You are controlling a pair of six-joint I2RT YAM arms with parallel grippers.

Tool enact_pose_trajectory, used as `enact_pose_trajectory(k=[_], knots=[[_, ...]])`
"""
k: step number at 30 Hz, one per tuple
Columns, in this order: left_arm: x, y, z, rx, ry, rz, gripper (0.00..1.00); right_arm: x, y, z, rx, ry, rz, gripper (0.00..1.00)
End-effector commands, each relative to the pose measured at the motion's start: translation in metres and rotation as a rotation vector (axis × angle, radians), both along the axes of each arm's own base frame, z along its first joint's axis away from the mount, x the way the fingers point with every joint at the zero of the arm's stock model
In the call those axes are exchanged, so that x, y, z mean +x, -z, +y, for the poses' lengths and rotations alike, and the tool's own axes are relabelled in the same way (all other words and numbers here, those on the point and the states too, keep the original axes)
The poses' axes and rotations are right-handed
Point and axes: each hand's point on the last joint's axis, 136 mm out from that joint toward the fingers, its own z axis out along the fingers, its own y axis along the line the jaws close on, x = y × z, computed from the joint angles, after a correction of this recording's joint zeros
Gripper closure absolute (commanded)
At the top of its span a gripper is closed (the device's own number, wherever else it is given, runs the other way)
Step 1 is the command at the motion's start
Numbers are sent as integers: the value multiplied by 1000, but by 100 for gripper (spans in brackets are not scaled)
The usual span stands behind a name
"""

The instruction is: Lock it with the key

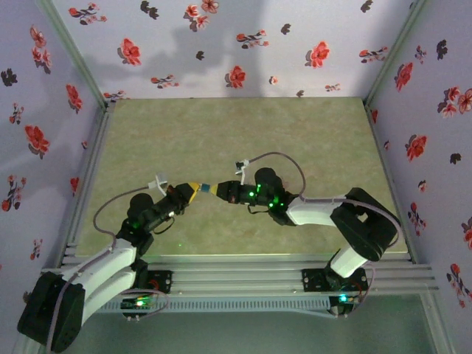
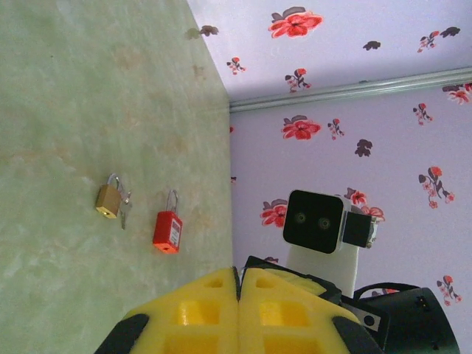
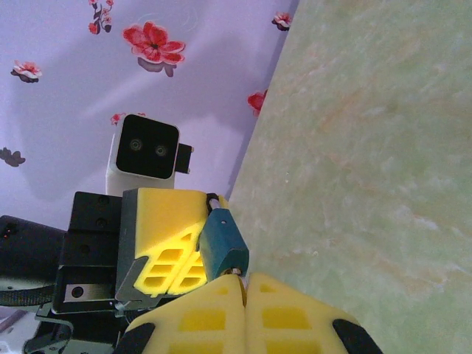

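Left claw (image 1: 195, 189) clamped the teal padlock (image 3: 225, 247), right claw (image 1: 214, 190) pinched the key (image 3: 236, 271) against its base; the locking turn apparently remained.

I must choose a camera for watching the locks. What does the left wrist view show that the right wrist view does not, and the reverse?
Left wrist view, not the other: a brass padlock with a key beside it and a red padlock, lying apart on the table. Right wrist view, not the other: a teal padlock against the left arm's yellow jaws, just above the right arm's own jaws. Shared: the table, the flowered wall, the other arm's wrist camera, and each view's own yellow jaws pressed together at the bottom edge.
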Motion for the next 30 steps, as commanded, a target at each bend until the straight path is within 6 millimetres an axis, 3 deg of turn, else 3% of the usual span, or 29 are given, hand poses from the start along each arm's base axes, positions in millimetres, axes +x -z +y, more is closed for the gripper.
enact_pose_trajectory(k=[1,30], knots=[[2,-9,2,-27,-22,-28,100,-3,-18,-3,21,2,-64,100],[4,-13,6,-48,-51,-40,100,1,-23,-32,25,71,-85,100]])
